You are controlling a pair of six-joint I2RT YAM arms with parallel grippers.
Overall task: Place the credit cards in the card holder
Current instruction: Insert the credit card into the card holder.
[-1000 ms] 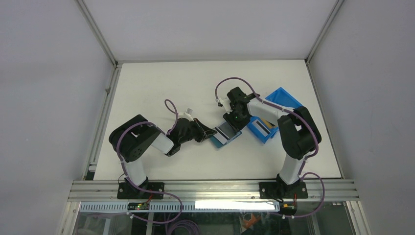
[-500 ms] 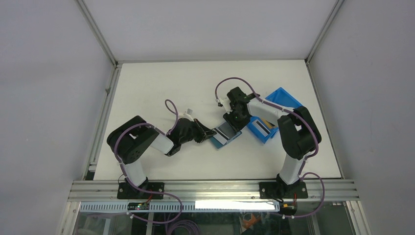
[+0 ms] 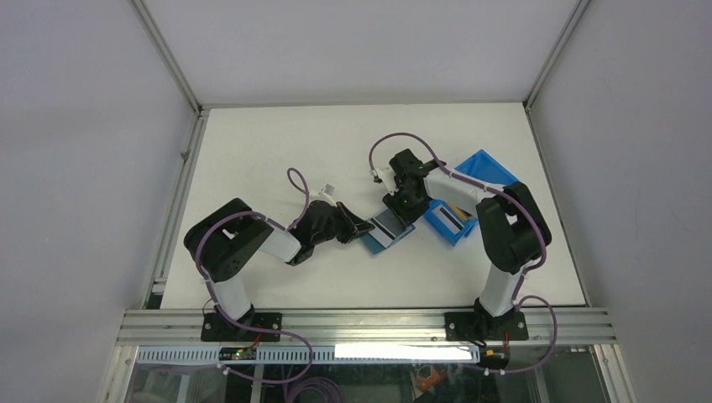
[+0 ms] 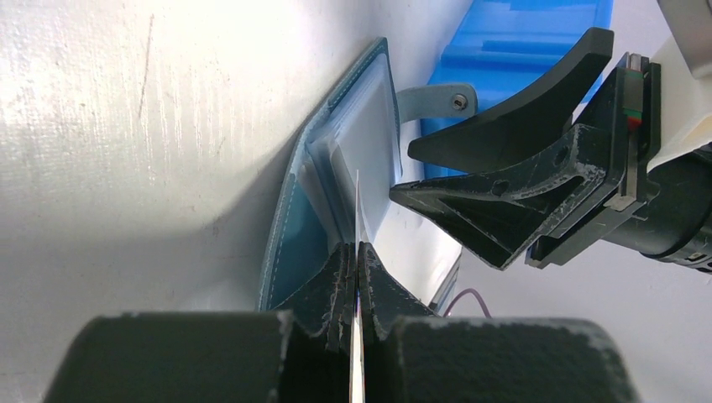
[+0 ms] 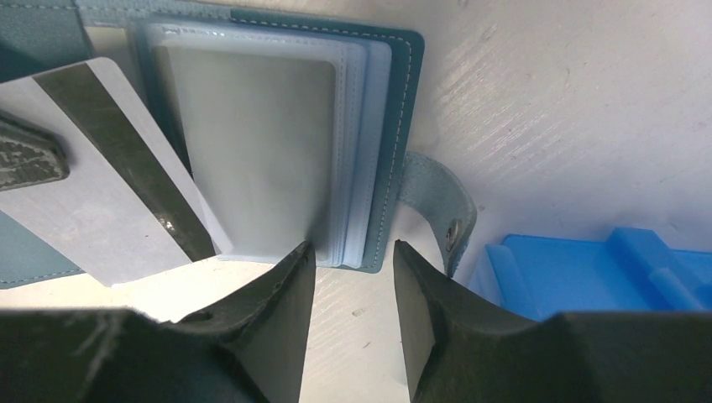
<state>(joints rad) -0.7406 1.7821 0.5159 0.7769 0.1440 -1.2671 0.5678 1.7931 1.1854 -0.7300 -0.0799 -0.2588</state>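
Note:
The teal card holder (image 5: 395, 126) lies open on the table, clear pockets up, its snap tab (image 5: 441, 220) hanging off one side. My left gripper (image 4: 357, 245) is shut on a pale credit card (image 5: 101, 214) with a black stripe, seen edge-on as the card (image 4: 357, 201) in the left wrist view. The card's far end lies at the holder's pockets (image 4: 361, 143). My right gripper (image 5: 351, 252) stands open at the holder's edge, one fingertip (image 5: 294, 264) against the pocket stack. From above, the holder (image 3: 401, 238) lies between the left gripper (image 3: 359, 227) and right gripper (image 3: 401, 210).
A bright-blue plastic bin (image 3: 485, 166) stands just right of the holder, with another striped card (image 3: 449, 220) in it. The bin's edge (image 5: 588, 269) shows close beside my right fingers. White table stretches away to the left and back.
My left wrist has edged slightly toward the holder with the card. The right arm has not moved.

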